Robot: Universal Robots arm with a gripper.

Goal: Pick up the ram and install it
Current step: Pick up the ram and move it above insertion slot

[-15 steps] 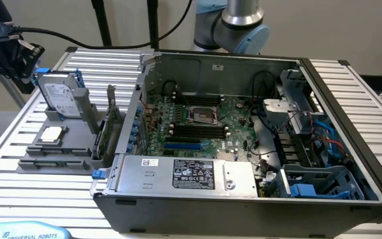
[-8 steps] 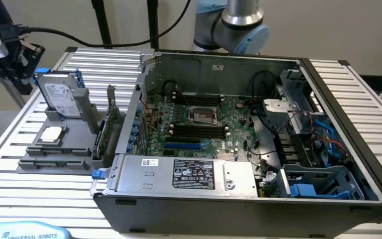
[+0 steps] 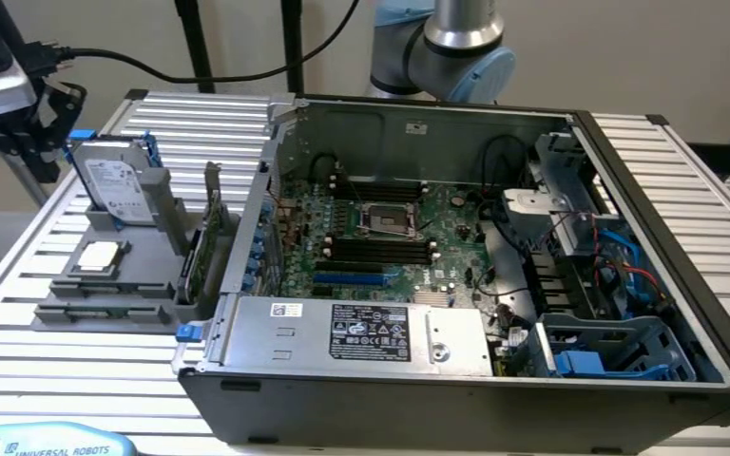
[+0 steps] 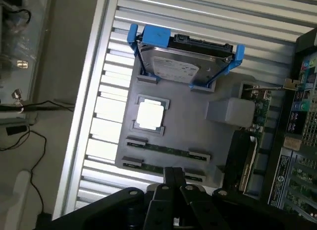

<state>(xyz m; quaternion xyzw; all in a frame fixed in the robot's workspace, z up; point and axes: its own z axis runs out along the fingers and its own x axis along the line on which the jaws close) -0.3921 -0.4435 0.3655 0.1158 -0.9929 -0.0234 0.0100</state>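
This is a robotics lab bench set up for computer assembly. A ribbed aluminium table (image 3: 35, 380) carries an open desktop case (image 3: 467, 404) lying on its side, its motherboard (image 3: 448, 223) exposed. Beside it, a grey parts holder (image 4: 198, 126) presents a hard drive (image 4: 185, 66), a processor chip (image 4: 149, 114) and the ram (image 4: 166, 149). A robot arm (image 3: 448, 43) stands behind the case, and a pale blue device (image 3: 48, 445) at the table's edge reads "Universal Robots".

Above the ram (image 4: 166, 149) the way seems open, with the upright hard drive (image 4: 185, 66) standing well apart and the expansion card (image 4: 260, 111) rising along one side.
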